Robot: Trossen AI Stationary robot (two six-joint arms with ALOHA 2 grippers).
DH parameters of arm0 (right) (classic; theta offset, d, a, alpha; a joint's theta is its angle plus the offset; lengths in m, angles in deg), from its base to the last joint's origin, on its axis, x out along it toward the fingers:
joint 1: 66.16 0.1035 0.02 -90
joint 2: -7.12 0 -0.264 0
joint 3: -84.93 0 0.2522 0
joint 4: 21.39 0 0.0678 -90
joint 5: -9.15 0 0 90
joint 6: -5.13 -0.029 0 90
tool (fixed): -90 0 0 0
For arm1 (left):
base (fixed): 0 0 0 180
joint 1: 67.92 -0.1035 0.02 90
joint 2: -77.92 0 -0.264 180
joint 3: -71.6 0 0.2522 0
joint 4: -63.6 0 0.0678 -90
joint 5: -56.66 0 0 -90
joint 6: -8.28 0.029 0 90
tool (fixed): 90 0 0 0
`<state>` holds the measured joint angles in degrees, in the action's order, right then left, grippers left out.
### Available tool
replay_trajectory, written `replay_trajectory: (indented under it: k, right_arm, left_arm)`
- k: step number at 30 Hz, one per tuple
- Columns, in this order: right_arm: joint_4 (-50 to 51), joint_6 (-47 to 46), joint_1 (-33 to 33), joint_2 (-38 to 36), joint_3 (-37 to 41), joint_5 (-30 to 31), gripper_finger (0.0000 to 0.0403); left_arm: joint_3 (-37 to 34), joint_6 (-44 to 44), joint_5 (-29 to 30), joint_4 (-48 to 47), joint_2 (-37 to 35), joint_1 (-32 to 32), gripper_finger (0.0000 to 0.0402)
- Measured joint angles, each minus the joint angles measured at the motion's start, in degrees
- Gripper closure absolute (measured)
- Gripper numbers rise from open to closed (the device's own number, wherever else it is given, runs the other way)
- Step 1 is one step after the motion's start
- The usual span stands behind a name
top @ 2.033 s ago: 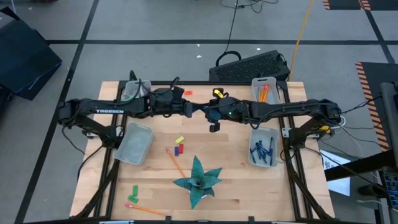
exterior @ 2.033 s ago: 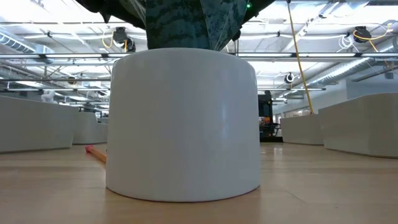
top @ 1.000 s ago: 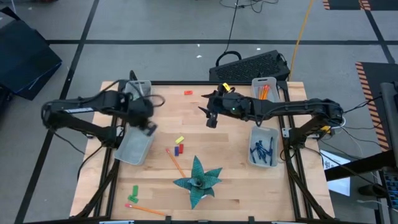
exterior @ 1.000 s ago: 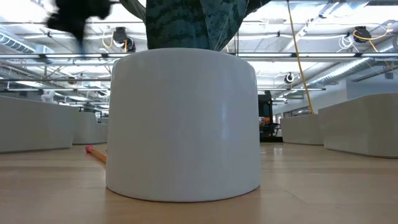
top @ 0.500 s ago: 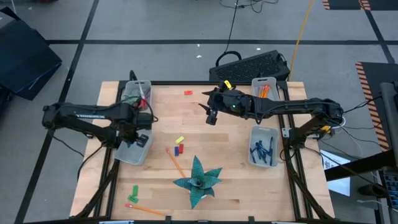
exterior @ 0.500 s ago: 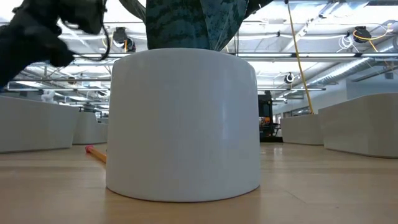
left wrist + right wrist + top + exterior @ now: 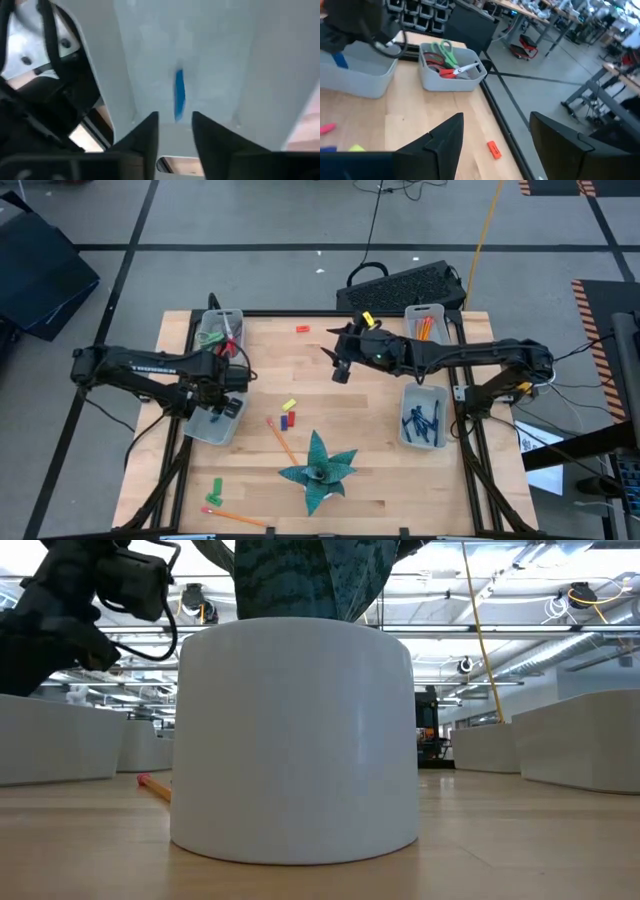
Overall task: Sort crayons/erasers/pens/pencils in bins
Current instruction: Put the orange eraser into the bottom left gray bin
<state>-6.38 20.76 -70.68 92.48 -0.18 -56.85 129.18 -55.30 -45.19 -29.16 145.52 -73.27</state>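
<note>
My left gripper (image 7: 227, 406) hangs open over the near left bin (image 7: 205, 425). In the left wrist view a short blue stick (image 7: 179, 95) shows inside that bin (image 7: 220, 60), just beyond my open fingers and not between them. My right gripper (image 7: 340, 370) is open above the far middle of the table, with nothing in it (image 7: 496, 116). The far right bin (image 7: 425, 323) holds orange pencils. Dark blue pens lie in the near right bin (image 7: 422, 416). The far left bin (image 7: 451, 70) holds scissors. An orange pencil (image 7: 281, 440) lies on the table.
A teal plant in a white pot (image 7: 318, 470) stands near the middle front and fills the low view (image 7: 295, 740). Small yellow, red and blue pieces (image 7: 288, 415), a red piece (image 7: 302, 329), a green piece (image 7: 216, 488) and another pencil (image 7: 238, 517) lie loose.
My left gripper has gone toward the table's near edge and down, and now hangs over the near left bin. In the low view the left arm has come lower at the left. My right gripper has stayed about where it was.
</note>
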Motion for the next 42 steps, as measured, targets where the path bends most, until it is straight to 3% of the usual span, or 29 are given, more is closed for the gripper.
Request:
replay_trajectory:
  k: [6,10,15,20,24,29,34,42]
  right_arm:
    - [0.50,3.49,1.87,-4.75,0.02,-0.05,0.0187]
    - [3.40,2.09,1.77,-8.76,0.00,-0.15,0.0186]
    - [12.33,-1.14,1.50,-12.22,0.00,-0.23,0.0189]
    - [23.50,-5.40,1.97,-13.65,0.02,-0.23,0.0190]
    - [27.35,-9.72,3.45,-13.90,0.02,-0.29,0.0190]
    - [27.96,-14.58,6.23,-14.01,0.02,-0.23,0.0190]
    - [27.30,-20.28,9.63,-14.01,0.02,-0.19,0.0190]
    - [20.79,-20.48,11.86,-13.99,0.02,1.92,0.0190]
  left_arm:
    - [5.87,-1.45,-3.16,-4.12,-0.12,-0.44,0.0205]
    - [15.57,-4.44,4.82,-0.87,-0.12,-1.00,0.0196]
    - [22.04,-3.63,17.73,17.40,-0.16,-2.10,0.0195]
    - [21.89,1.45,20.89,34.30,4.22,-6.09,0.0194]
    - [22.10,13.59,16.69,40.65,11.89,-11.09,0.0185]
    - [23.17,31.47,6.88,47.67,21.71,-19.66,0.0136]
    - [25.76,54.61,4.76,48.83,29.96,-28.20,0.0090]
    - [35.91,78.84,2.83,48.06,42.43,-36.19,0.0110]
